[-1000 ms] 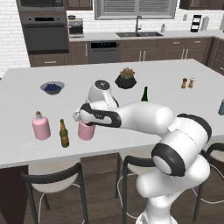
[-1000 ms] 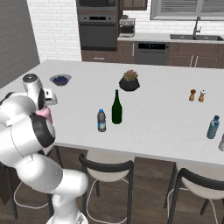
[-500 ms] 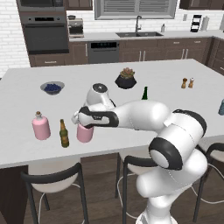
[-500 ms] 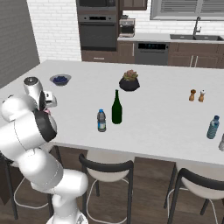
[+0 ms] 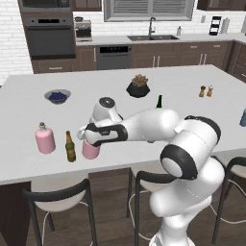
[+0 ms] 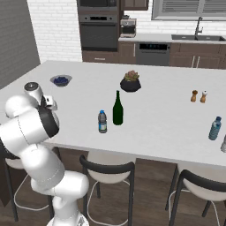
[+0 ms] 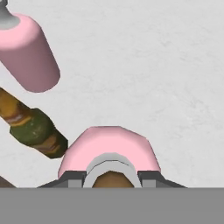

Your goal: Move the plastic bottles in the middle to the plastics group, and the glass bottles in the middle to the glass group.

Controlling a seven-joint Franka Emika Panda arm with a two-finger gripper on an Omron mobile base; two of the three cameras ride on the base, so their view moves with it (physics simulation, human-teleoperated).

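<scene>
My gripper (image 5: pixel 92 134) is shut on the neck of a squat pink flask (image 5: pixel 90 149), which stands low at the counter just right of the brown beer bottle (image 5: pixel 70 147). The glass group's other pink flask (image 5: pixel 44 139) stands left of that. From the hand view I look down on the held pink flask (image 7: pixel 109 146) with the gripper (image 7: pixel 111 177) around its stopper; the beer bottle (image 7: pixel 34 127) and the other flask (image 7: pixel 28 52) lie to the left. In the middle stand the green wine bottle (image 6: pixel 117 109) and a small water bottle (image 6: pixel 102 122). The plastics group bottle (image 6: pixel 215 128) is far right.
A bowl of blueberries (image 5: pixel 57 96) sits at the back left, a potted succulent (image 5: pixel 138 86) behind the middle, and salt and pepper shakers (image 5: pixel 205 91) at the right. Stools (image 5: pixel 57 194) stand along the counter's near edge (image 5: pixel 48 175).
The gripper has carried the pink flask a little left and down, closer to the beer bottle. The other bottles have stayed put.
</scene>
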